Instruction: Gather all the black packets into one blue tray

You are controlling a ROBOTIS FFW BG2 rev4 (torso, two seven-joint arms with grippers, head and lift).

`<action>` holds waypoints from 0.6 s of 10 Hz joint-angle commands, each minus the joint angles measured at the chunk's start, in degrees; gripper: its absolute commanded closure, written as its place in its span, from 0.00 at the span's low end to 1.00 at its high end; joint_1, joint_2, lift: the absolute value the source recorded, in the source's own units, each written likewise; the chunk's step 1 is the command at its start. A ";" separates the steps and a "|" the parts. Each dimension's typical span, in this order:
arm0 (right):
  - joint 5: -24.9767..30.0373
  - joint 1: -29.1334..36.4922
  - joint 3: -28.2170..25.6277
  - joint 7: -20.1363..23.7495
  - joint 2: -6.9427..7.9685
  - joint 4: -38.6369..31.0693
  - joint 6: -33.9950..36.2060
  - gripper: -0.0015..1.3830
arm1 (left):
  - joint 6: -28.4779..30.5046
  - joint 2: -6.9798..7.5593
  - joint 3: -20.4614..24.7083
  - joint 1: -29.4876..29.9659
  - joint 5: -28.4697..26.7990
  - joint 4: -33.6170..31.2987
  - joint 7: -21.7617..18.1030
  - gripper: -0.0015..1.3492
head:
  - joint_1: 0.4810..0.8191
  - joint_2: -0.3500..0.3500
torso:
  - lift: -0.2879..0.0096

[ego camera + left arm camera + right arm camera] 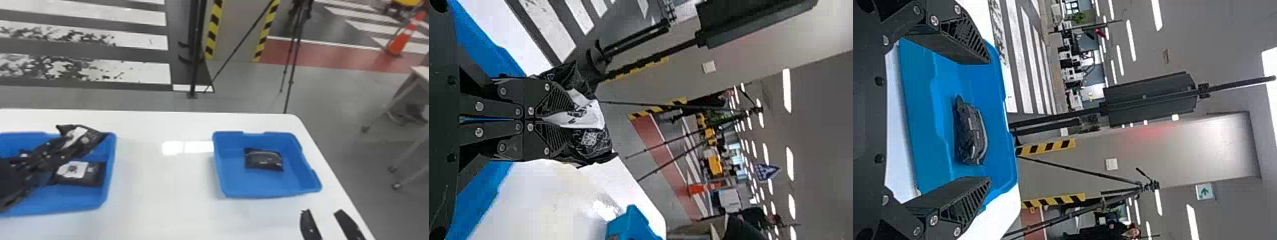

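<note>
My right gripper (322, 211) hung wide open, empty, near right tray (271, 191). Left gripper (570, 118) pinched raised packet (76, 137) above left tray (63, 199). Gathering unfinished: lone packet (264, 161) lay in right tray, low packet (92, 175) in left, perhaps more under my arm. White table (159, 191); striped floor (137, 71) beyond.

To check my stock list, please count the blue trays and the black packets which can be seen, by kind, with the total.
Blue trays: 2 (left one, right one)
Black packets: 3 (one in the left hand, held; one lying in the left tray; one in the right tray)
Total: 5
The left arm may hide more.
</note>
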 commanded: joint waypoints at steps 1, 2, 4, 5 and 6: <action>-0.11 -0.35 0.43 0.02 0.05 0.37 0.28 0.15 | -0.10 0.05 4.95 2.65 0.11 -0.47 0.06 0.88 | 0.63 0.27 | 0.60; -0.11 -0.49 0.55 0.19 0.05 0.51 0.42 0.15 | 0.88 -0.04 6.90 3.50 0.11 -0.47 -0.02 0.68 | 0.63 0.31 | 0.60; -0.11 -1.05 0.78 0.46 0.05 0.93 0.42 0.15 | 2.01 -0.21 9.87 4.34 -1.38 -0.47 0.06 0.10 | 0.63 0.42 | 0.60; 0.34 -1.47 1.01 0.55 0.05 0.79 0.70 0.14 | 2.29 -0.30 10.55 5.04 -1.60 -0.47 0.06 0.07 | 0.63 0.47 | 0.60; 0.80 -1.47 1.12 0.55 0.05 -0.33 2.10 0.14 | 0.74 -0.39 10.67 5.89 -0.92 -0.47 0.06 0.10 | 0.63 0.48 | 0.60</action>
